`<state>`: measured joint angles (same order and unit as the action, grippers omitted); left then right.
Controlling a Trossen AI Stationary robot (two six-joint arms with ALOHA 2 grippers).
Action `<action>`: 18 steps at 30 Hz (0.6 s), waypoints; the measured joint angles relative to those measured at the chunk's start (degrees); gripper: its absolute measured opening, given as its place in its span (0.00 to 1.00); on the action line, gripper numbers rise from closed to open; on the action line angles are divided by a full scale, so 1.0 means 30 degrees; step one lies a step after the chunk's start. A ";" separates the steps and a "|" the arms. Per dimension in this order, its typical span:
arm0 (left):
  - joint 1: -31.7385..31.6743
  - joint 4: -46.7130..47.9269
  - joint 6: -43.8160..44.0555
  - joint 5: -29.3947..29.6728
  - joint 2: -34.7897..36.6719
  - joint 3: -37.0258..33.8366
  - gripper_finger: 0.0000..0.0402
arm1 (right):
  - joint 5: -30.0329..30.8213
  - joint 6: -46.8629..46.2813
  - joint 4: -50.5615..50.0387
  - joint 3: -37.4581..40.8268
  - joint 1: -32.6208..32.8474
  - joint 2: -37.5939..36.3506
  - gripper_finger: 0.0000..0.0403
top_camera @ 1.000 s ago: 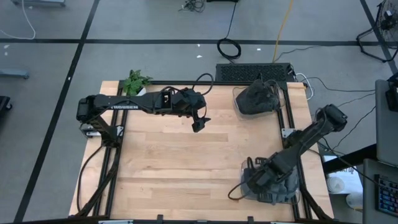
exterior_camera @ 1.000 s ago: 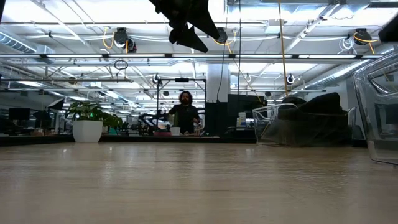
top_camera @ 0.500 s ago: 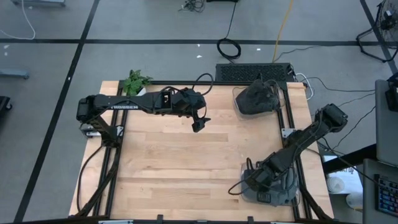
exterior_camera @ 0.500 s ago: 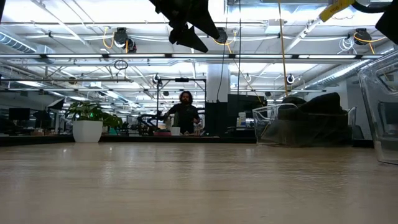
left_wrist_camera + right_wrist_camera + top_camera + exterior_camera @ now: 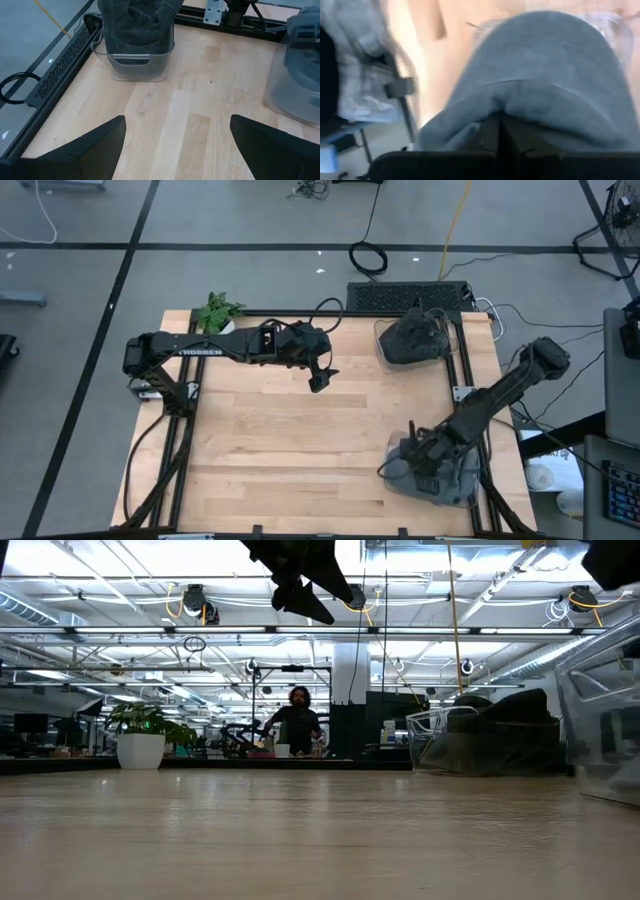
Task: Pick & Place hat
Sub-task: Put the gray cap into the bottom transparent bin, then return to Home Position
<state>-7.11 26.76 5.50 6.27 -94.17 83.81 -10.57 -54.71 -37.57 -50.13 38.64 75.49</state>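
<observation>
A grey hat [image 5: 545, 75] sits in a clear bin [image 5: 455, 492] at the table's near right. My right gripper [image 5: 500, 120] is shut on it, coming down from the right arm [image 5: 500, 395]. A second clear bin [image 5: 135, 65] at the far right holds a dark hat [image 5: 415, 338]. My left gripper [image 5: 320, 380] hangs open above the middle of the table toward its far edge, nothing between its fingers [image 5: 100, 142]. My right gripper pinches a fold of the grey hat's cloth [image 5: 487, 102] between its two fingertips. The fingers slant down from above. Creases run to the fingertips. The rest of the hat spreads below them inside the clear bin; whether it is lifted off the bin's floor I cannot tell.
A potted plant [image 5: 217, 310] stands at the far left corner. Black frame rails [image 5: 462, 370] run along the table's sides. Bare wood [image 5: 290, 440] lies between the arms. A person [image 5: 297, 720] stands in the room beyond the table.
My right gripper has sunk toward the near-right bin, staying shut on the grey hat, and has rolled a little. The clear bin has shifted on the table.
</observation>
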 joint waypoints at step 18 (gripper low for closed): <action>0.0005 -0.0013 -0.0093 0.0004 0.0000 0.0007 0.91 | -0.0162 -0.2036 0.0049 -0.0036 -0.0040 -0.5974 0.00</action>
<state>-7.10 26.73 5.22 6.28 -94.17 83.83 -11.06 -60.82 -37.43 -50.24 38.52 57.57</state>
